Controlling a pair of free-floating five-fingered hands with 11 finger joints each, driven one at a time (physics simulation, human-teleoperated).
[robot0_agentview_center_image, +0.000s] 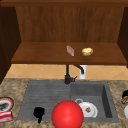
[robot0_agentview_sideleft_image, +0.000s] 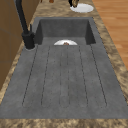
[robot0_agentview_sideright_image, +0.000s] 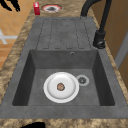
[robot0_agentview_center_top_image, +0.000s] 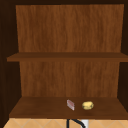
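Your left hand (robot0_agentview_center_image: 39, 113) hovers over the drainboard (robot0_agentview_center_image: 45, 95) (grip unreadable, a dark blob); the red ball (robot0_agentview_center_image: 67, 114) hides part of the white plate (robot0_agentview_center_image: 90, 110).

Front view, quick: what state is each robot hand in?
Left robot hand: open, holding nothing.
Right robot hand: cannot be told, cut off at the picture's edge.
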